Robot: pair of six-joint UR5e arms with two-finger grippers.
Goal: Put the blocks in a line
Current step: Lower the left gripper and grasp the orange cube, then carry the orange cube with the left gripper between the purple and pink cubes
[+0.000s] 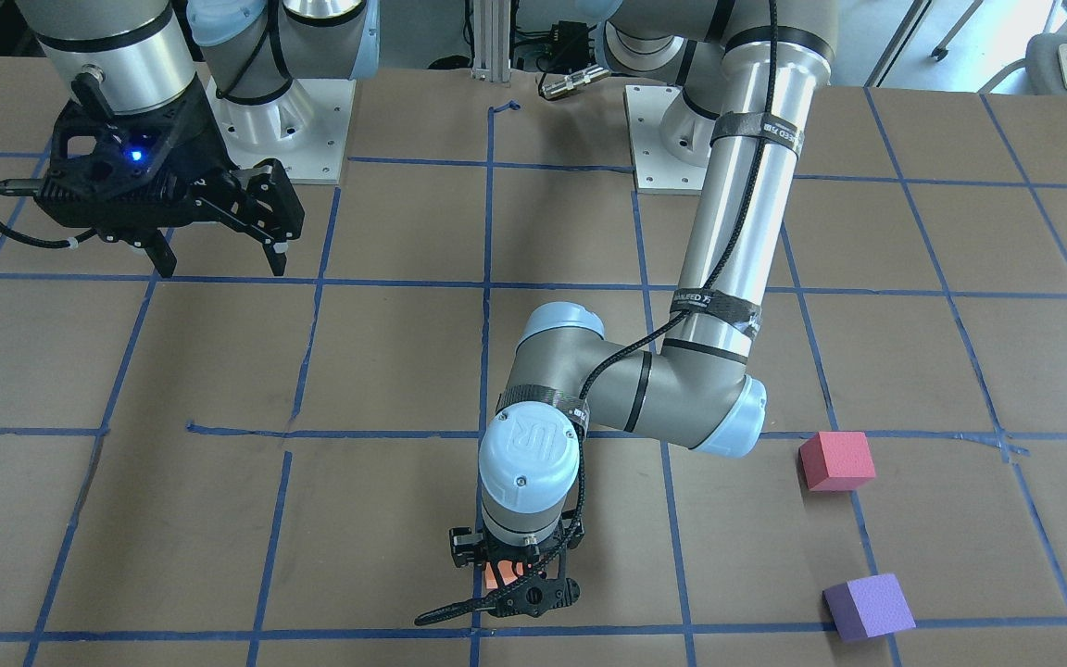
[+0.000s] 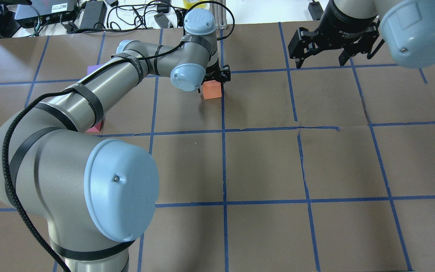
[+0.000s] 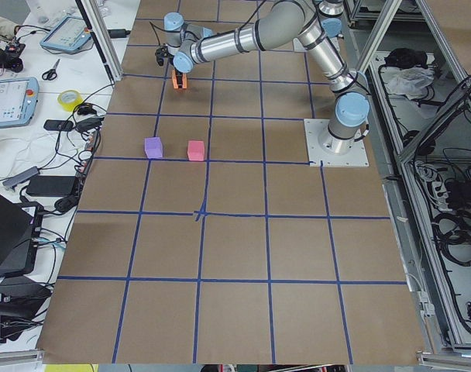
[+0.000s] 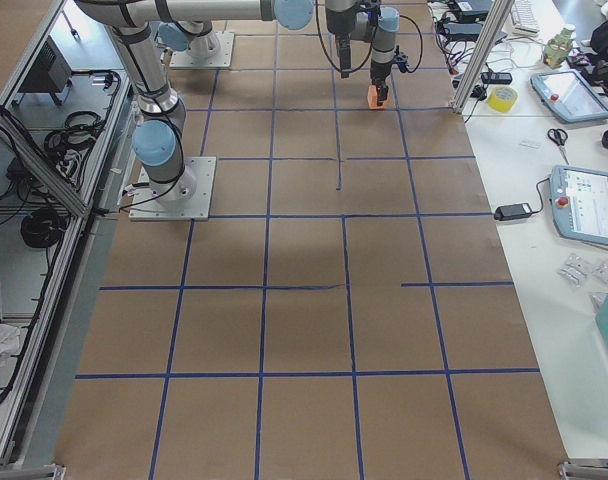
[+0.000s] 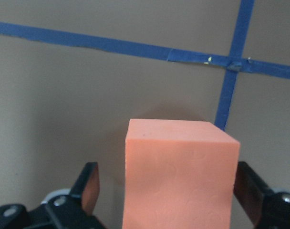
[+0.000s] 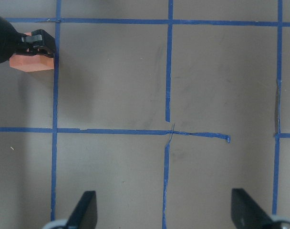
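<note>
The orange block and bits of two others are all the overhead view shows, because the big left arm covers most of the purple block and the pinkish-red block. In the front view the orange block is only a small glow under the left pincer. The wrist view cuts off its bottom.

I count three blocks, one of each color, and two pincers.

The left pincer is spread wide around the orange block. There is a gap on one side. On the other side I cannot tell if they touch. That block is near the middle of the far edge of the table, across from the robot. The other two blocks lie well apart from it along that edge, and the purple one is nearest the edge. The right pincer hangs spread, holding nothing, high above the table.

The blocks are matte, soft-looking cubes. The table is flat and brown, with blue tape lines making squares.
</note>
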